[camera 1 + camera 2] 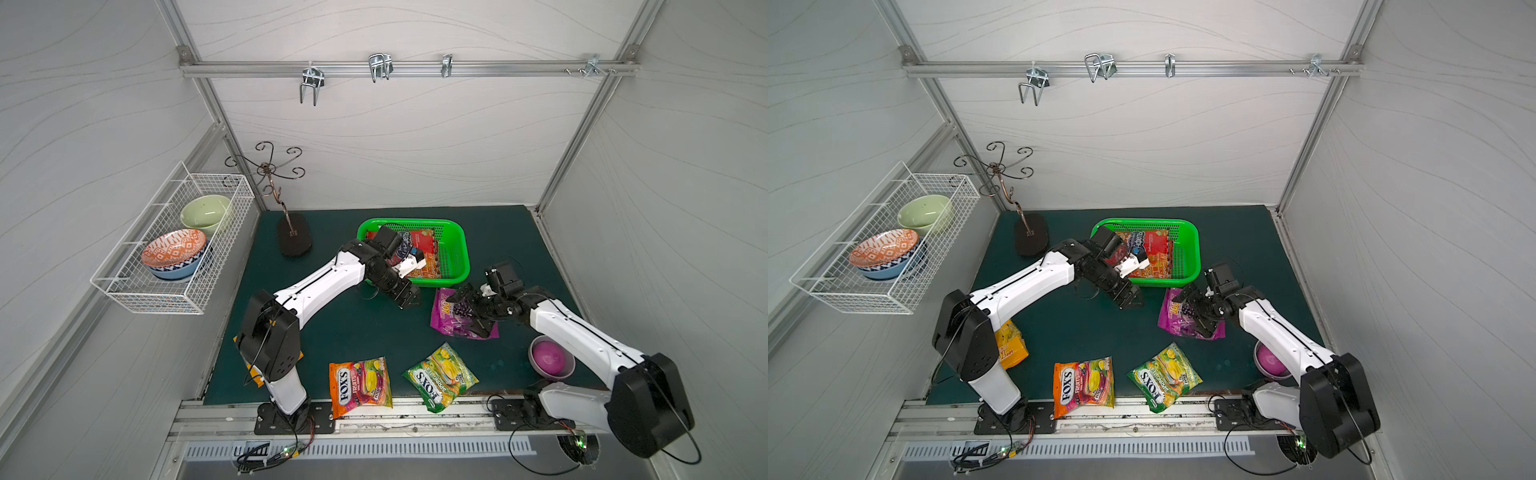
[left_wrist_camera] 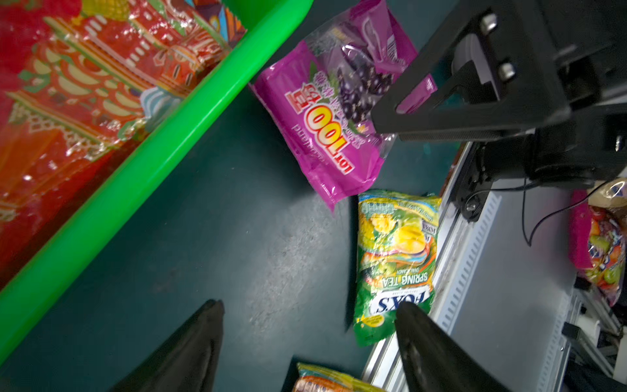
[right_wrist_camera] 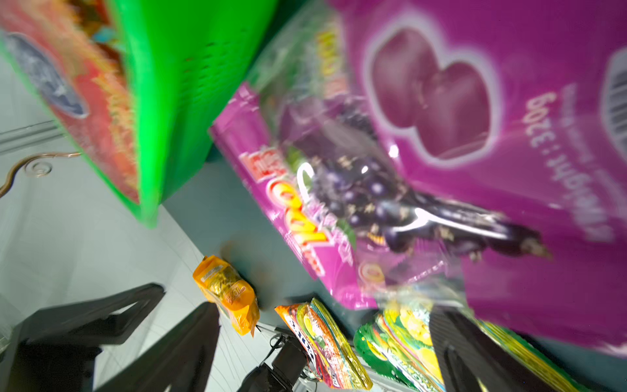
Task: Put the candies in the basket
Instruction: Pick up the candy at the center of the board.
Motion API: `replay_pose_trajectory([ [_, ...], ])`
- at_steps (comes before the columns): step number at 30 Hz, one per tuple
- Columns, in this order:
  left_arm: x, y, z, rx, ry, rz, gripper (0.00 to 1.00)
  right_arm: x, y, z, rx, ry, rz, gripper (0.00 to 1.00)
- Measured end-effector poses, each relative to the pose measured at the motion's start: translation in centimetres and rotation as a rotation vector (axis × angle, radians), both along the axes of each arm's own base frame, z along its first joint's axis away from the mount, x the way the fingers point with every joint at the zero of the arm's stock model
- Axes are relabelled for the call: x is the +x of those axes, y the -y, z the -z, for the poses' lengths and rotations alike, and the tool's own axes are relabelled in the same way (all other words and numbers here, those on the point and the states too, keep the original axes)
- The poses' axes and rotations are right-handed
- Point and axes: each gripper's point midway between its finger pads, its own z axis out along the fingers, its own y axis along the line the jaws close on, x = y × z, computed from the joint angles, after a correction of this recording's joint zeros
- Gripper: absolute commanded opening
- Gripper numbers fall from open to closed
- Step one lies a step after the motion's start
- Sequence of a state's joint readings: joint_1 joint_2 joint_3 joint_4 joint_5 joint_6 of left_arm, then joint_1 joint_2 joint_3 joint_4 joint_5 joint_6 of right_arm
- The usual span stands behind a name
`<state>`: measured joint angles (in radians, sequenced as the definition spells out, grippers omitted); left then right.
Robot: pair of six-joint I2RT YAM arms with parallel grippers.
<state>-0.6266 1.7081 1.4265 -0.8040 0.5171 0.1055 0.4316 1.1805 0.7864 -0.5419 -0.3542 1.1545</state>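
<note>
My right gripper (image 1: 468,313) straddles, jaws spread and empty, the glossy purple grape candy bag (image 1: 444,312) on the dark green mat (image 1: 332,332) just beside the bright green mesh plastic basket (image 1: 462,249). Next I must pinch it and lift it in. The left gripper (image 1: 409,301) hangs released, empty.
</note>
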Motion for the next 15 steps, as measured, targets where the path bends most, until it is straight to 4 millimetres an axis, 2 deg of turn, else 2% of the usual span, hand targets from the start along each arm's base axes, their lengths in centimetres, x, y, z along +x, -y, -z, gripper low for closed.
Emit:
replay_pose_trajectory([
  [3,0.6,1.1,0.0,-0.031,-0.028,-0.063,0.69,0.8,2.3,-3.5,-0.006,0.099,0.021,0.99],
  [6,1.1,2.0,1.0,-0.034,-0.06,-0.099,0.63,1.6,6.8,-6.7,-0.039,0.212,0.113,0.99],
  [8,1.4,2.5,2.2,-0.026,-0.088,-0.121,0.59,1.4,8.9,-7.4,-0.068,0.243,0.157,0.99],
  [10,1.4,3.0,3.2,-0.016,-0.112,-0.129,0.58,0.9,10.1,-7.5,-0.098,0.25,0.166,0.99],
  [13,1.2,4.0,4.5,-0.013,-0.136,-0.125,0.57,0.6,10.2,-7.3,-0.122,0.241,0.132,0.99],
  [15,1.1,4.6,5.2,-0.013,-0.152,-0.124,0.51,0.6,10.2,-7.2,-0.132,0.24,0.115,0.99],
])
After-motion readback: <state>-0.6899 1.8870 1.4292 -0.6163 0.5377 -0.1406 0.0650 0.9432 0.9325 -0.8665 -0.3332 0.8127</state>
